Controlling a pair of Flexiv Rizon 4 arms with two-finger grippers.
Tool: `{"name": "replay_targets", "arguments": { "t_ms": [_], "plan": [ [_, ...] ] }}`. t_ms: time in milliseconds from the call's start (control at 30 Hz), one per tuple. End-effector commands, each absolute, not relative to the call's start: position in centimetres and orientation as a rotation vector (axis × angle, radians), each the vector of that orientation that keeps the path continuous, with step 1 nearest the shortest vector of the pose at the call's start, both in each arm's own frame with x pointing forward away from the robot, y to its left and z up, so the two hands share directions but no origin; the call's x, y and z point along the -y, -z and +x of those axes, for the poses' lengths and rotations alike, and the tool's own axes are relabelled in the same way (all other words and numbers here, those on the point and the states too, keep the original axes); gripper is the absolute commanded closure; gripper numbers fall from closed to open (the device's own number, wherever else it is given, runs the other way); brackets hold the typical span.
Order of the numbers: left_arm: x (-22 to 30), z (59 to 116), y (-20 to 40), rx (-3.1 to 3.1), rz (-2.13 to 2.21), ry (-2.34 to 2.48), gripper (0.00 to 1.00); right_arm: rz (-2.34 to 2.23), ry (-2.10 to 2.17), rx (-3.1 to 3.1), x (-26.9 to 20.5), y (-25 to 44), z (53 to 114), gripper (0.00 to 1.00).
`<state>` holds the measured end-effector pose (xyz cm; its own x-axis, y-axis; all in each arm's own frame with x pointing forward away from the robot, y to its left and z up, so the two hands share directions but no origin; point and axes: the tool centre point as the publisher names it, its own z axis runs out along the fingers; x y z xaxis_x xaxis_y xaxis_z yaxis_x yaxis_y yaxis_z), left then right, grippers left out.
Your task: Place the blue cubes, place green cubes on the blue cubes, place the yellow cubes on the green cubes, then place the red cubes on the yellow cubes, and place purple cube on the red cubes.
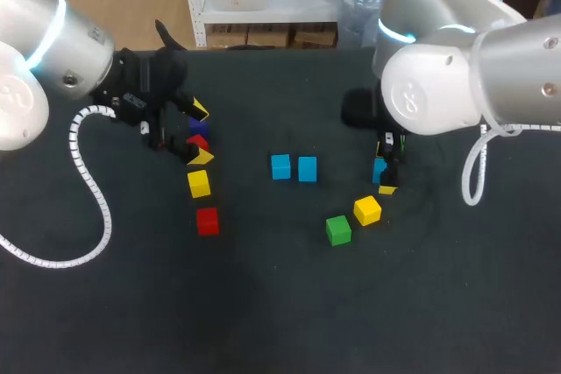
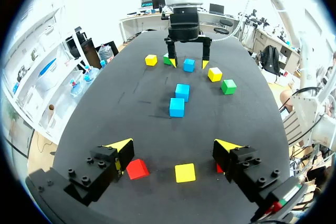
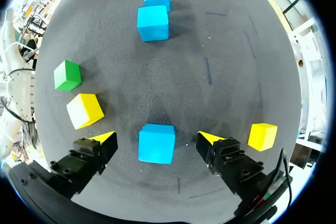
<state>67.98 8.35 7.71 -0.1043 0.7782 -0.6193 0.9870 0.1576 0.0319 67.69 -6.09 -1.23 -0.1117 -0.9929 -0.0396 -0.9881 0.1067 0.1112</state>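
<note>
My right gripper [image 3: 157, 140] stands open around a blue cube [image 3: 156, 143] that rests on the table, with a gap on each side; the head view shows this gripper [image 1: 385, 166] and the cube [image 1: 378, 169] right of centre. Two more blue cubes [image 1: 280, 166] [image 1: 307, 168] sit side by side mid-table. A yellow cube [image 1: 367, 210] and a green cube [image 1: 338, 229] lie near the right gripper. My left gripper [image 1: 201, 134] hangs open and empty over a column of purple [image 1: 198, 126], red [image 1: 198, 142], yellow [image 1: 199, 183] and red [image 1: 207, 221] cubes.
In the left wrist view, a further yellow cube [image 2: 151, 60] and green cube [image 2: 167, 59] lie beside the right gripper [image 2: 186, 62] at the far end of the black table [image 2: 105, 103]. A yellow cube [image 3: 262, 136] sits just outside the right gripper's finger.
</note>
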Motion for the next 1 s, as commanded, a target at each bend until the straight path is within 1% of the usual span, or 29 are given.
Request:
{"name": "replay_targets", "arguments": {
  "t_ms": [33, 100, 167, 200, 233, 467, 633, 1000],
  "plan": [
    [-8.5, 67.9, -7.6, -1.93, 1.671, 0.548, 0.0, 2.066, 0.168, 2.297, 6.1, 1.3, 67.8, 0.46],
    [-8.5, 67.9, -7.6, -1.93, 1.671, 0.548, 0.0, 2.069, 0.166, 2.296, 6.1, 1.3, 67.8, 0.61],
    [-8.5, 67.9, -7.6, -1.93, 1.671, 0.548, 0.0, 2.071, 0.162, 2.294, 6.1, 1.2, 67.8, 0.86],
    [-8.5, 67.9, -7.6, -1.93, 1.671, 0.548, 0.0, 2.071, 0.161, 2.294, 6.1, 1.2, 67.8, 0.95],
    [-8.5, 67.9, -7.6, -1.93, 1.671, 0.548, 0.0, 2.072, 0.161, 2.294, 6.1, 1.2, 67.8, 1.0],
    [-8.5, 67.9, -7.6, -1.93, 1.671, 0.548, 0.0, 2.087, 0.169, 2.279, 6.1, 1.1, 67.9, 1.0],
    [-8.5, 67.9, -7.6, -1.93, 1.671, 0.548, 0.0, 2.145, 0.165, 2.269, 5.6, -0.5, 68.1, 1.0],
    [-8.5, 67.9, -7.6, -1.93, 1.671, 0.548, 0.0, 2.202, 0.161, 2.256, 1.7, -2.5, 68.6, 1.0]
  ]
}}
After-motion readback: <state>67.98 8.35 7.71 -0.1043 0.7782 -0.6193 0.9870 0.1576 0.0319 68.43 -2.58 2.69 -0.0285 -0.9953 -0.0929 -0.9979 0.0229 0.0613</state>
